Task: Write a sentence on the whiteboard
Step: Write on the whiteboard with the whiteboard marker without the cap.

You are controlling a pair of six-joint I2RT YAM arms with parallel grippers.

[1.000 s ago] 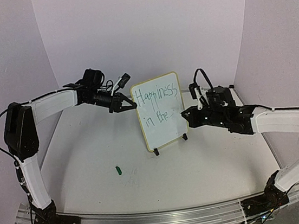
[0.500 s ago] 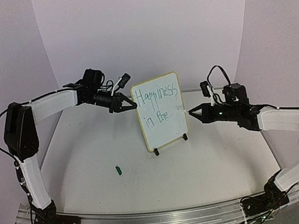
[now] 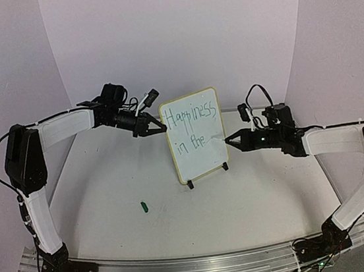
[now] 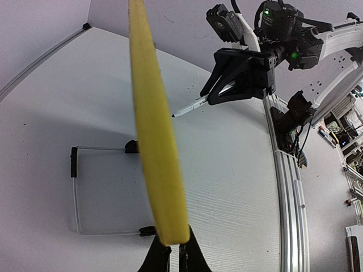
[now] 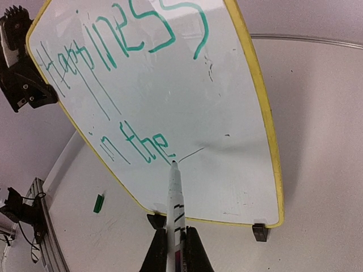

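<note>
The whiteboard (image 3: 201,153) stands upright on two black feet, its pale yellow frame edge-on (image 4: 153,141) in the left wrist view. The sentence (image 3: 191,116) reads "Happiness in the" in green over two lines (image 5: 116,48). My left gripper (image 3: 163,130) is shut on the board's upper left edge, the jaws (image 4: 172,254) pinching the frame. My right gripper (image 3: 229,139) is shut on a slim white marker (image 5: 175,195). Its tip meets the board just right of "the". The marker (image 4: 190,106) also shows from the left wrist.
A small green marker cap (image 3: 145,207) lies on the table left of the board, also seen as the cap (image 5: 98,203) from the right wrist. An aluminium rail (image 3: 185,267) runs along the near edge. Purple walls close in the back and sides.
My right wrist stayed nearly where it was by the board while the elbow shifted slightly inward and up, the marker tip staying at the board's right side. The left arm and the board have not moved.
</note>
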